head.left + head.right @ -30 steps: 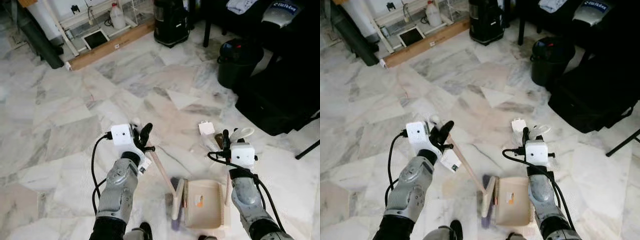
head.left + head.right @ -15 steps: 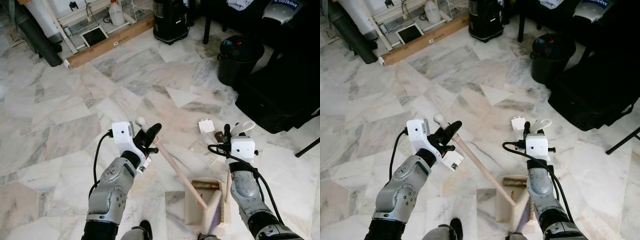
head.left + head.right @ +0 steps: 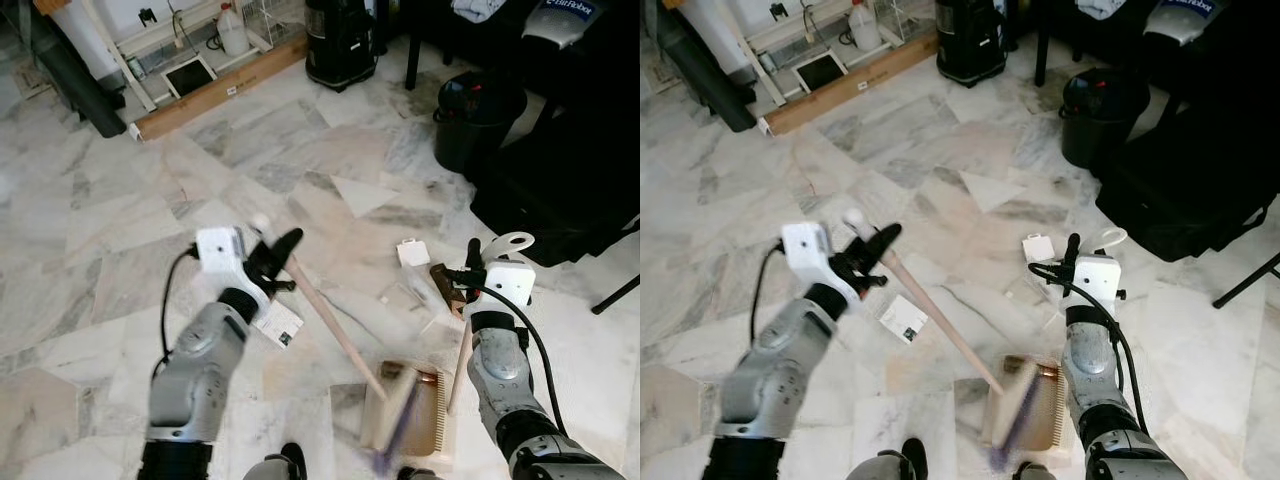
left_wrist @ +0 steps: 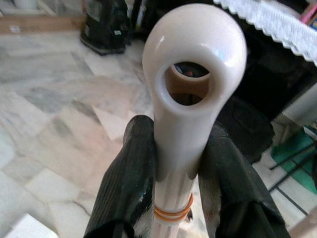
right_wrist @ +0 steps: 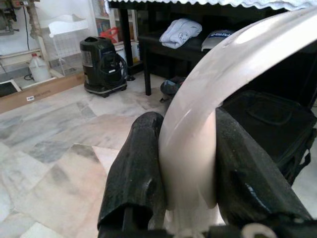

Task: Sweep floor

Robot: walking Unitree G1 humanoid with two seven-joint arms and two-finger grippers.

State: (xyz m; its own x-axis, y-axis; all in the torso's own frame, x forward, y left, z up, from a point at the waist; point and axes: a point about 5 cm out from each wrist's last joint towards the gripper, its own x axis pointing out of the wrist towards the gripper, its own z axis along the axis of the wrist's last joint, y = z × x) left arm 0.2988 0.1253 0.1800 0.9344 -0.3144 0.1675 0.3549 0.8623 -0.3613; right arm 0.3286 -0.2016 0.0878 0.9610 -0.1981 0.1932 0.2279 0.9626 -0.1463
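The broom [image 3: 335, 335] was held at the top of its handle by the left gripper [image 3: 272, 262], whose two black fingers [image 4: 126, 198] were pressed against the shaft just below the pale loop at its end; the long handle ran down and to the right to the brush head, which was blurred with motion at the mouth of the dustpan [image 3: 420, 410]. The dustpan was held by its own upright handle in the right gripper [image 3: 470, 280], the fingers [image 5: 136, 178] clamped on either side of the pale handle. Compared with half a second before, the left arm had been raised, so that the brush head had been drawn across the marble floor [image 3: 120, 240] to the front of the pan, and a brown scrap [image 3: 410, 375] was seen lying inside the pan at its far edge. This was judged to mean that a sweeping stroke was under way and some litter had already been gathered. More litter remained on the floor beyond the pan: a small white box [image 3: 412, 254], a brown piece [image 3: 442, 280] beside the right gripper, and a white card [image 3: 280, 323] below the left one, so the task was judged far from complete
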